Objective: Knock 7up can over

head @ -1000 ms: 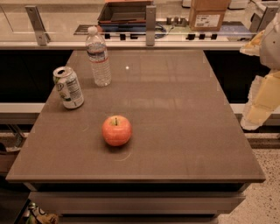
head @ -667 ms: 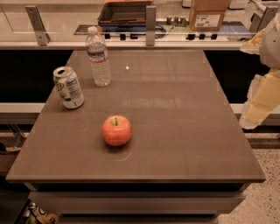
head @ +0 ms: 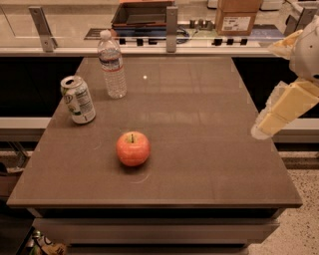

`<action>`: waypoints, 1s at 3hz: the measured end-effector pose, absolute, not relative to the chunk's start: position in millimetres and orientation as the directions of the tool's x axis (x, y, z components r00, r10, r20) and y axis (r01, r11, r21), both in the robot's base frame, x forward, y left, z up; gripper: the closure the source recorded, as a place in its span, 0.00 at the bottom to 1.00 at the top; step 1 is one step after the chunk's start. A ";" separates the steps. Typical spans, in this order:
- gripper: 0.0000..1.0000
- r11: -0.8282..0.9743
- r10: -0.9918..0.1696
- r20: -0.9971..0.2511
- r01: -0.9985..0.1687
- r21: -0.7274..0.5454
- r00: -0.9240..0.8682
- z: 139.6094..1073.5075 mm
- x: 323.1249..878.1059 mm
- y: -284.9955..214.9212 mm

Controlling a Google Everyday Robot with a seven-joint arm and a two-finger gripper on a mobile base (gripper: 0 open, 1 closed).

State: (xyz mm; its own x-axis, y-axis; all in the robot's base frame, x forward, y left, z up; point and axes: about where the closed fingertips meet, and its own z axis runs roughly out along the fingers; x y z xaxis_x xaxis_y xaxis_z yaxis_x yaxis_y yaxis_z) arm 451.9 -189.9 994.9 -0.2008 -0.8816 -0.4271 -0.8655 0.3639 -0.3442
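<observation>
The 7up can (head: 78,99) stands upright near the left edge of the brown table (head: 199,149). It has a white and green label and a silver top. My gripper (head: 273,117) hangs at the far right of the camera view, beyond the table's right edge. It is cream coloured and points down and to the left. It is far from the can and touches nothing.
A clear plastic water bottle (head: 111,64) stands upright just behind and right of the can. A red apple (head: 133,148) sits in the front middle of the table. A counter with a cardboard box (head: 237,16) and a dark tray (head: 142,12) runs behind the table.
</observation>
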 end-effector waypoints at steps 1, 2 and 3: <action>0.00 0.366 -0.829 -0.547 -0.856 -0.366 -0.120 999.1 466.9 -167.5; 0.00 0.335 -0.769 -0.639 -0.861 -0.384 -0.014 1002.8 482.0 -140.3; 0.00 0.304 -0.687 -0.722 -0.871 -0.385 0.079 1001.6 493.8 -109.8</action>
